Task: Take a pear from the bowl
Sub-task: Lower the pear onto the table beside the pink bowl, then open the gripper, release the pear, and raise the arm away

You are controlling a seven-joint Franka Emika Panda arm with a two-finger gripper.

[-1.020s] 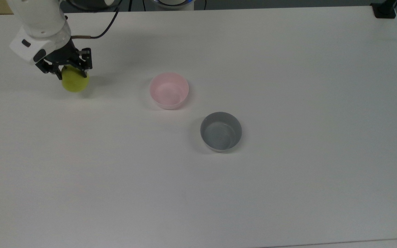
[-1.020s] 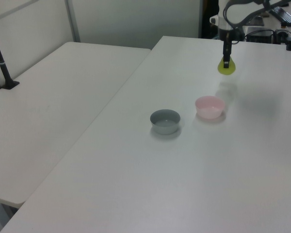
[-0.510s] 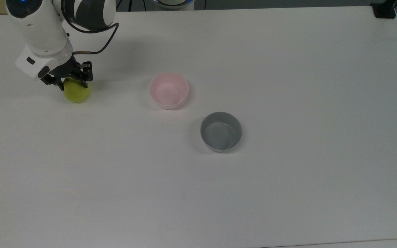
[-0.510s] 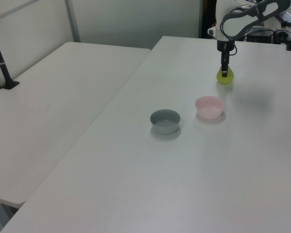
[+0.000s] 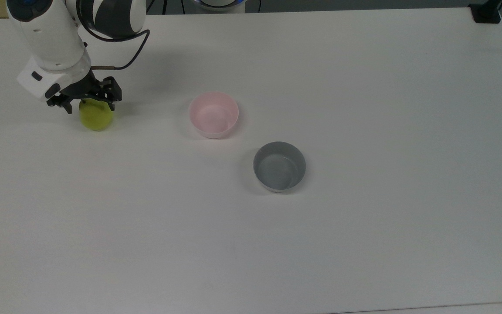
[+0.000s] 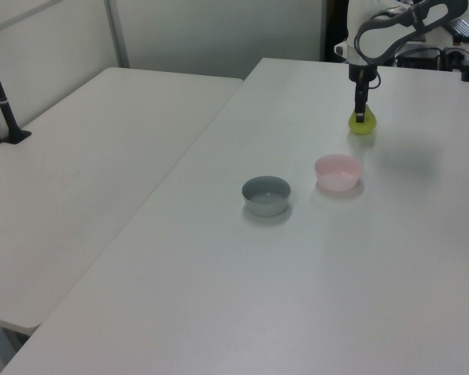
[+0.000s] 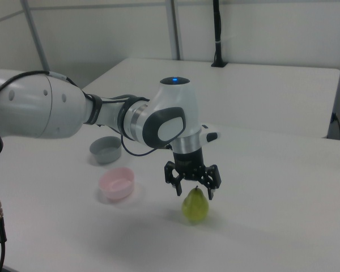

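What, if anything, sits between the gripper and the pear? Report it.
Nothing visible does. The gripper is open directly over the pear, its fingers straddling the top. The pear stands on the table, apart from the pink bowl and grey bowl.

- The table (image 5: 364, 244) is bare across nearly its whole top, so a gripper can pass freely over its wide middle and near side.
- Two low obstacles stand near the middle: the pink bowl (image 5: 214, 114) and the grey bowl (image 5: 279, 166), close together but apart, with a narrow gap between them.
- At the top view's left, the pear (image 5: 96, 115) stands upright on the table, well apart from the bowls.
- The gripper (image 5: 86, 104) hangs just over the pear's top, jaws spread to either side, blocking any approach from above.
- The white arm (image 7: 73, 113) reaches over the table in front of the bowls in the right view.
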